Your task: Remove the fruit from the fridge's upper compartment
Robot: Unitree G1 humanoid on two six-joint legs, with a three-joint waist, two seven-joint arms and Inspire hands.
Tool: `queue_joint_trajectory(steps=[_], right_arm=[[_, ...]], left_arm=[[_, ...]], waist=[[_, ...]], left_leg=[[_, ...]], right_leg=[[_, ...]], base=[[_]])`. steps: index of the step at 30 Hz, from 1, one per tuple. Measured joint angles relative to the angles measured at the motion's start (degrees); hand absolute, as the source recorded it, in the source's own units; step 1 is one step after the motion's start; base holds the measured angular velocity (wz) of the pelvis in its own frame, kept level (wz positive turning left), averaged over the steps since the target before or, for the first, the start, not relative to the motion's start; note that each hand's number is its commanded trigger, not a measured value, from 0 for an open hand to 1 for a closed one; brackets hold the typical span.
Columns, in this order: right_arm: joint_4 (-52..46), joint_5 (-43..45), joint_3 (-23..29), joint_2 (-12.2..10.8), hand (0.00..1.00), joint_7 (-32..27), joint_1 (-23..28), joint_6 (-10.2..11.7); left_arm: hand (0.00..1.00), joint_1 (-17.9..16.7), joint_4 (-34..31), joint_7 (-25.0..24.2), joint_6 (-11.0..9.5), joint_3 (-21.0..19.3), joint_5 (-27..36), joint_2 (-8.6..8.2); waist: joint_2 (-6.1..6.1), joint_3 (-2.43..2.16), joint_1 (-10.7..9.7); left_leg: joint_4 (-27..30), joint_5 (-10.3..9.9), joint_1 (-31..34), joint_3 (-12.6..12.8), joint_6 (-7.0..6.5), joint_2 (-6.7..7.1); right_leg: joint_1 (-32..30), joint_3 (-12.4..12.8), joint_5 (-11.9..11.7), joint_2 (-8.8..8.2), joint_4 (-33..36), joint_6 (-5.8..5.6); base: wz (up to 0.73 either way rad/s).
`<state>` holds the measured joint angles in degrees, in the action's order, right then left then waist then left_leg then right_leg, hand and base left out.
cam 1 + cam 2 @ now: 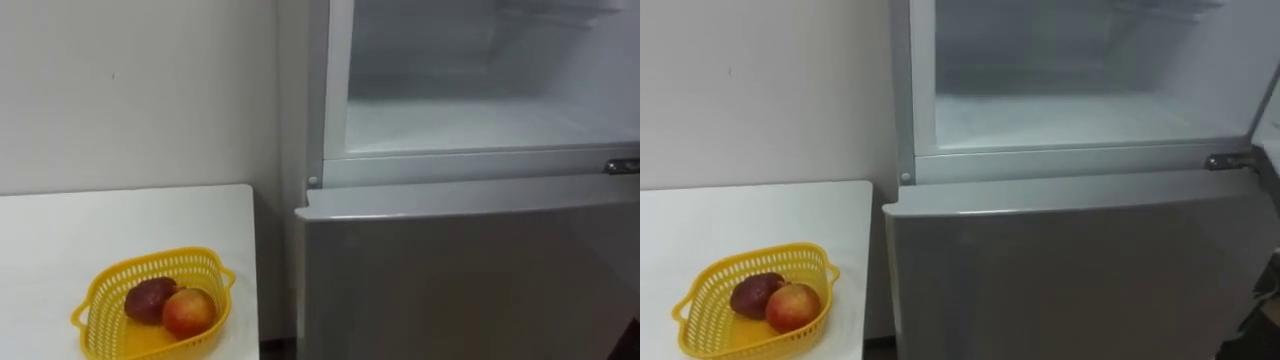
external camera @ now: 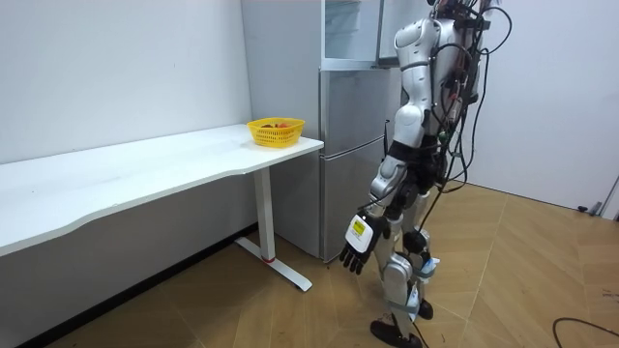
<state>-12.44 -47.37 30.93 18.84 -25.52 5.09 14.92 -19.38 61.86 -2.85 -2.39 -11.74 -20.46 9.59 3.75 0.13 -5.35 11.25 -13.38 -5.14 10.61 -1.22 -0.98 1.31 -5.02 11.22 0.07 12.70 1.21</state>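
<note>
The upper fridge compartment (image 1: 480, 120) stands open right in front of me. Its white inside and floor look bare. Below it is the shut grey lower door (image 1: 460, 270). In the room view I stand upright facing the fridge (image 2: 353, 155). My left hand (image 2: 358, 246) hangs open beside my thigh and holds nothing. A yellow basket (image 1: 110, 300) with a dark red fruit (image 1: 148, 298) and a red-yellow apple (image 1: 189, 311) sits on the white table (image 1: 60, 240) at my left.
The table's right edge lies close to the fridge side, with a narrow gap between them. A metal hinge (image 1: 620, 166) shows at the compartment's lower right corner. A white wall (image 1: 140, 90) rises behind the table. Wooden floor (image 2: 522, 271) spreads behind me.
</note>
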Motion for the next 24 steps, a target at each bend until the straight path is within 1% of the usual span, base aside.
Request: queue_joint_trajectory(steps=[3,6,7,9,11,12,13,14,17,19,21,22,24], right_arm=[[-1.62,3.1,-2.05,0.01,0.0,0.01,-0.41,0.05],[-1.79,6.73,-5.71,0.07,0.0,0.09,-1.48,0.04],[-1.79,9.47,-7.4,0.05,0.0,0.42,-1.72,0.02],[-1.79,12.16,-9.16,0.07,0.0,2.12,-2.12,-0.11],[-1.78,14.08,-10.84,0.07,0.0,3.89,-3.38,-1.1],[-1.77,15.09,-11.97,0.06,0.0,4.84,-4.14,-1.5],[-1.54,16.37,-12.07,0.04,0.0,4.86,-4.36,-1.74],[-1.26,16.37,-12.16,0.04,0.0,5.07,-4.53,-1.88],[0.92,19.05,-13.92,0.04,0.0,5.82,-6.78,-2.36],[2.34,21.13,-14.0,0.02,0.0,6.65,-7.22,-2.36],[2.58,21.61,-13.97,-0.67,0.0,6.79,-7.2,-2.04],[2.79,21.52,-13.99,-0.59,0.0,6.91,-7.33,-2.24],[3.51,21.22,-13.95,-0.59,0.0,6.91,-7.46,-2.3]], left_arm=[[0.0,0.09,0.03,-0.01,-0.03,1.42,0.07,0.07],[0.0,0.11,0.09,-0.17,-0.02,4.04,0.04,0.3],[0.0,0.59,0.41,-0.46,-0.01,4.31,0.0,0.17],[0.0,1.54,1.29,-0.79,0.01,4.45,0.01,0.18],[0.0,1.68,1.28,-1.25,0.06,4.73,0.0,0.34],[0.0,1.7,1.17,-1.38,0.43,4.83,0.01,0.32],[0.0,1.71,1.0,-1.4,0.73,4.85,0.04,0.32],[0.0,1.66,1.0,-1.4,0.88,4.85,0.03,0.33],[0.0,1.86,0.98,-1.65,2.0,5.23,0.03,0.33],[0.0,2.31,0.77,-2.01,2.17,5.35,0.02,0.3],[0.0,2.13,0.9,-2.52,2.35,5.64,0.03,0.27],[0.0,2.2,1.11,-2.62,2.48,6.08,0.14,0.28],[0.0,2.15,1.3,-2.63,2.52,6.16,0.26,0.29]], waist=[[0.21,0.03,0.77],[0.34,0.13,1.35],[0.39,0.14,1.95],[0.52,0.14,2.78],[0.72,0.3,3.0],[0.79,0.37,3.58],[0.94,0.47,4.18],[0.97,0.5,4.26],[1.14,0.46,4.76],[1.2,0.27,5.8],[1.25,0.17,5.75],[1.47,0.18,5.77],[1.71,0.04,5.85]], left_leg=[[0.02,0.01,-0.11,-0.05,0.03,-0.06],[0.05,0.02,-0.52,-0.12,0.04,-0.1],[0.06,0.02,-0.53,-0.12,0.04,-0.11],[0.07,0.03,-0.53,-0.26,0.05,-0.11],[0.06,0.04,-0.51,-0.69,0.08,-0.1],[0.05,0.05,-0.52,-1.04,0.09,-0.09],[0.03,0.05,-0.45,-1.34,0.09,-0.09],[0.03,0.04,-0.46,-1.46,0.1,-0.09],[0.15,0.06,-0.35,-1.86,0.12,-0.19],[0.17,0.09,-0.29,-2.11,0.18,-0.17],[0.19,0.1,-0.31,-2.23,0.2,-0.16],[0.16,0.11,-0.34,-2.31,0.22,-0.14],[0.16,0.13,-0.39,-2.7,0.24,-0.09]], right_leg=[[0.31,-0.27,-0.03,0.0,-0.05,0.05],[0.85,-0.56,-0.05,-0.04,-0.12,0.09],[0.8,-0.58,-0.06,-0.03,-0.16,0.11],[0.86,-0.83,-0.07,-0.06,-0.14,0.12],[1.18,-1.45,-0.07,-0.14,-0.26,0.12],[1.26,-1.48,-0.07,-0.12,-0.34,0.12],[1.5,-1.73,-0.07,-0.15,-0.52,0.13],[1.64,-1.96,-0.1,-0.17,-0.74,0.15],[1.64,-2.59,-0.15,-0.21,-0.92,0.21],[1.67,-2.87,-0.16,-0.21,-1.0,0.24],[1.7,-2.91,-0.18,-0.22,-0.97,0.27],[1.76,-2.96,-0.21,-0.23,-0.91,0.3],[1.9,-3.03,-0.22,-0.23,-0.98,0.31]], base=[[0.02],[0.02],[0.0],[0.06],[0.13],[0.09],[0.09],[0.11],[0.06],[0.02],[-0.04],[-0.04],[0.02]])
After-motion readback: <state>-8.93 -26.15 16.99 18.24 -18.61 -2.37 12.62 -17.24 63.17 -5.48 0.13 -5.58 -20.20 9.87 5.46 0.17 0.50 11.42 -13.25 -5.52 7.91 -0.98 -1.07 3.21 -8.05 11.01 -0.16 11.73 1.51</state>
